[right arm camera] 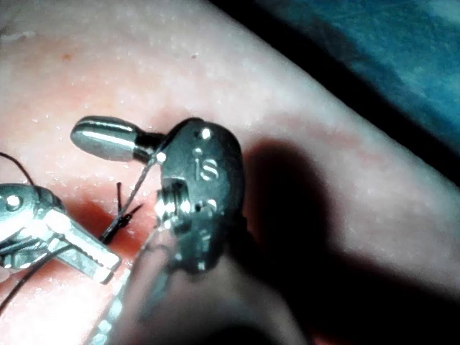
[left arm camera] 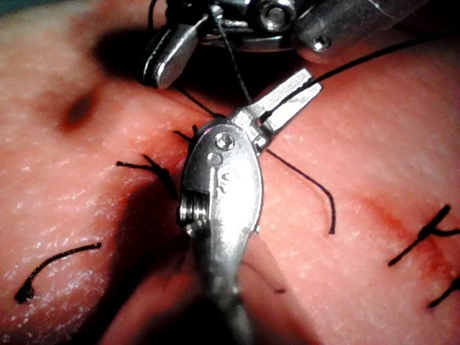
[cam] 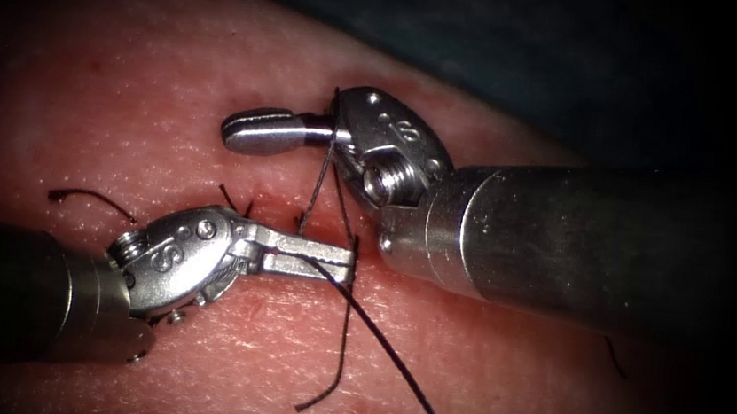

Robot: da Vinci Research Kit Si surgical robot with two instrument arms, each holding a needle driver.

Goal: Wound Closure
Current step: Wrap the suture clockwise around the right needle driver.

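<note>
The left steel needle driver (cam: 315,260) pinches the dark suture thread (cam: 391,351) over the red cut (cam: 332,222) in the pink pork tissue (cam: 126,124). The right steel needle driver (cam: 259,131) has its jaws pressed together, thread looped around its neck. Tied stitches (left arm camera: 424,237) suggest the closure is well advanced, with a knot in the making.

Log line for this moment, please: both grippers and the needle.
left gripper: shut on thread | right gripper: shut, thread looped at its base | needle: not seen | tissue: stitches along cut

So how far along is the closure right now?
Done: tied stitches with cut ends sit along the cut. In hand: left hand grips thread over the current stitch, with thread looped around the right gripper's neck. Left: I can't see the needle; this stitch's tails are uncut.
</note>
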